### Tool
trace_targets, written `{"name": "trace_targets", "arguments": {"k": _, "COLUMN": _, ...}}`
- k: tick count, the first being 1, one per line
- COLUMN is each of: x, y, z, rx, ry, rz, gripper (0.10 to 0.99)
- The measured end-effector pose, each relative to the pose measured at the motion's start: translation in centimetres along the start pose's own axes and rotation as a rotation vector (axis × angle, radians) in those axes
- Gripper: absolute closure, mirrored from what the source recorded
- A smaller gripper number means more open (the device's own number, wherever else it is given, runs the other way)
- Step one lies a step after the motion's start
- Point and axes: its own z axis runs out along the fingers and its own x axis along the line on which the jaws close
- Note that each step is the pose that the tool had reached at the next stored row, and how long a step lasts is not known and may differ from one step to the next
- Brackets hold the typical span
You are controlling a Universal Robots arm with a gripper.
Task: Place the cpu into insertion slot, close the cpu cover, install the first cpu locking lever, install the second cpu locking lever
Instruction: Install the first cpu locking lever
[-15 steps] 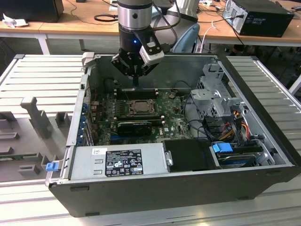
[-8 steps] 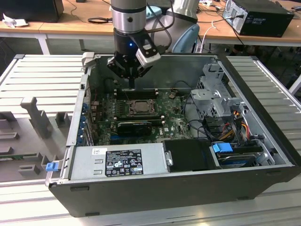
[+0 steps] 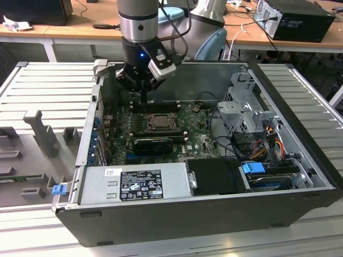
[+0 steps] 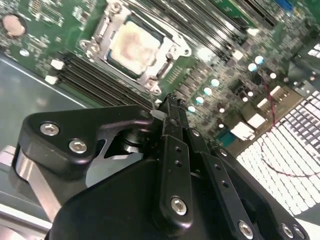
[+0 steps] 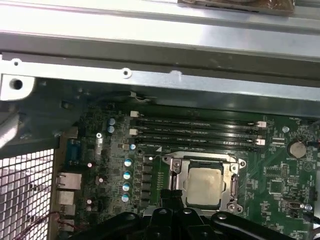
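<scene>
From my station I judge the lever stage is in hand. The cpu [image 5: 204, 186] lies flat in the insertion slot [image 3: 148, 122], near the centre of the exterior view, on the green board [image 3: 199, 143] inside the open case [image 3: 300, 120]. The cpu cover [image 5: 200, 161] looks folded down: its silver frame rings the pale chip on all four sides, and the chip shows through the window.

The claw [image 3: 144, 100] hangs in the upper middle of the exterior view, just past the far edge of the socket. It is over the long black memory slots [image 5: 197, 131] and not over the chip. Its fingers [image 4: 169, 107] are pinched together to a single narrow tip and carry nothing. In the first wrist view that tip sits just beside the corner of the frame, but I cannot tell whether it touches any metal.

I cannot make out either locking lever clearly, nor say whether one is latched.

Working a lever calls for setting that closed tip on a thin wire arm at the frame's edge. It then has to press down and sideways under its hook, keeping off the chip's top and the memory slot clips close by.
</scene>
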Motion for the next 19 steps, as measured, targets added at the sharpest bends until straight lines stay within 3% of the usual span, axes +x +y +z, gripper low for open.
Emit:
{"name": "trace_targets", "arguments": {"k": 2, "x": 0.69, "y": 0.05, "z": 0.17, "rx": 0.0, "ry": -0.0001, "rz": 0.0, "gripper": 0.98}}
{"name": "trace_targets", "arguments": {"k": 6, "x": 1.23, "y": 0.05, "z": 1.06, "rx": -0.003, "ry": -0.0003, "rz": -0.001, "gripper": 0.98}}
{"name": "trace_targets", "arguments": {"k": 8, "x": 2.19, "y": 0.11, "z": 1.32, "rx": -0.006, "ry": -0.0005, "rz": -0.001, "gripper": 0.98}}
{"name": "trace_targets", "arguments": {"k": 14, "x": 2.86, "y": 0.29, "z": 1.65, "rx": -0.016, "ry": -0.001, "rz": 0.0, "gripper": 0.98}}
{"name": "trace_targets", "arguments": {"k": 17, "x": 2.8, "y": 0.97, "z": 1.83, "rx": -0.02, "ry": -0.0015, "rz": 0.0, "gripper": 0.98}}
{"name": "trace_targets", "arguments": {"k": 19, "x": 2.6, "y": 2.05, "z": 1.98, "rx": -0.021, "ry": -0.0016, "rz": 0.0, "gripper": 0.98}}
